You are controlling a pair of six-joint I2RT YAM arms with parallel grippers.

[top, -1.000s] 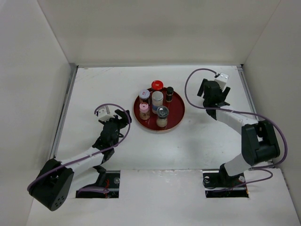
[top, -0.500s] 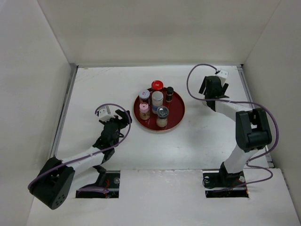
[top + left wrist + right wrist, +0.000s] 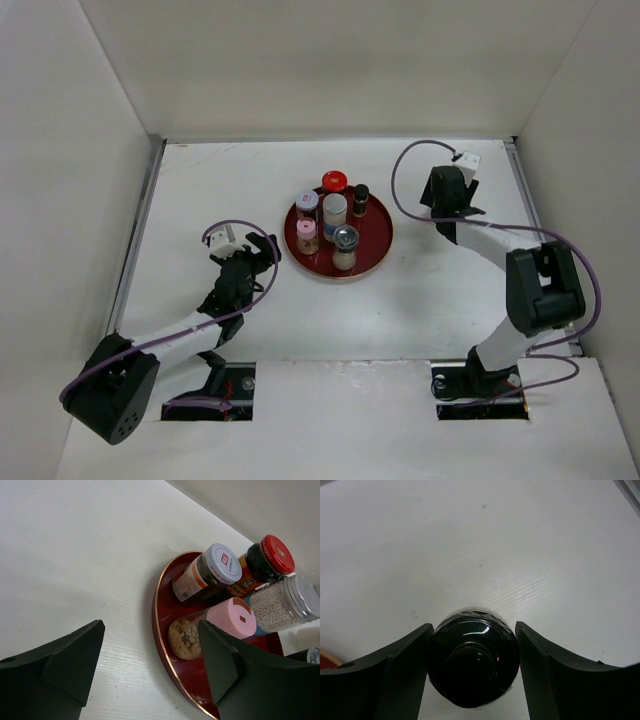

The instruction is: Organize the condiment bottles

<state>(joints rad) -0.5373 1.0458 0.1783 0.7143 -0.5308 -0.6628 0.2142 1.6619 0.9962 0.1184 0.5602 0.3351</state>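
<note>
Six condiment bottles (image 3: 334, 210) on one red tray (image 3: 383, 228), your left gripper (image 3: 262, 248) spread at eight o'clock, right gripper (image 3: 473, 627) pinching one black bottle (image 3: 472, 667).

Red, seemingly gold-rimmed tray (image 3: 376, 238), white table (image 3: 200, 180)

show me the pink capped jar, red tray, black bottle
pink capped jar (image 3: 235, 621): left wrist view, pink cap
red tray (image 3: 163, 625): left wrist view, left wall
black bottle (image 3: 472, 662): right wrist view, its top

Red tray (image 3: 164, 622) with gold rim; pink-capped jar (image 3: 235, 621); glossy black bottle (image 3: 472, 662)
</note>
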